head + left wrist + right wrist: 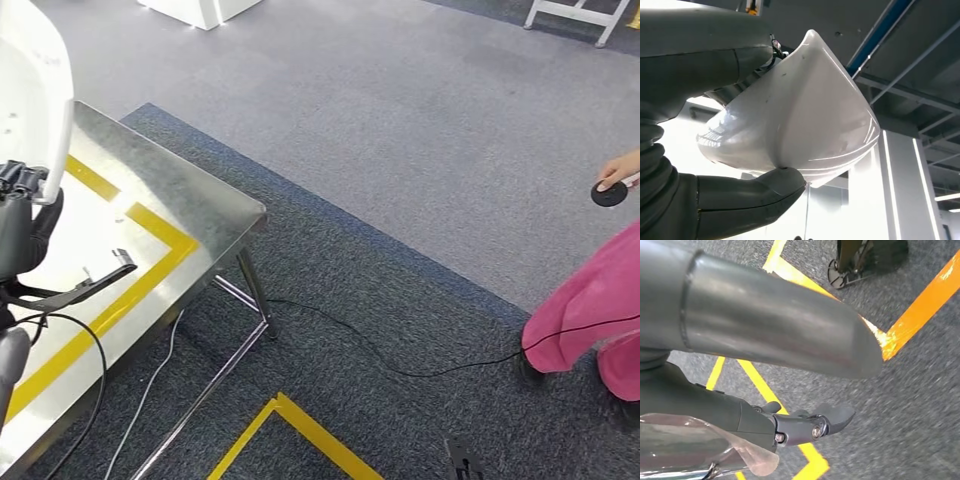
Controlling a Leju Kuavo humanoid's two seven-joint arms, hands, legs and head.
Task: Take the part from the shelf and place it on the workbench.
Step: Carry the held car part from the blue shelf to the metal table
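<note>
The part (798, 115) is a glossy white curved shell. My left hand (734, 200) grips it, with the thumb under its rim and the fingers (704, 55) over its back. In the head view the part (34, 90) is raised at the far left, above my dark left hand (23, 235) and over the near end of the workbench (189, 215). The workbench is a steel table with a yellow tape frame on its top. My right hand (764, 340) hangs over the carpet, its fingers (810, 425) stretched out and holding nothing.
A person in pink (589, 310) stands at the right, holding a black disc (610, 193). A black cable (362, 345) crosses the carpet from the table legs (253, 290). Yellow floor tape (302, 420) lies in front. A white base (200, 10) stands far off.
</note>
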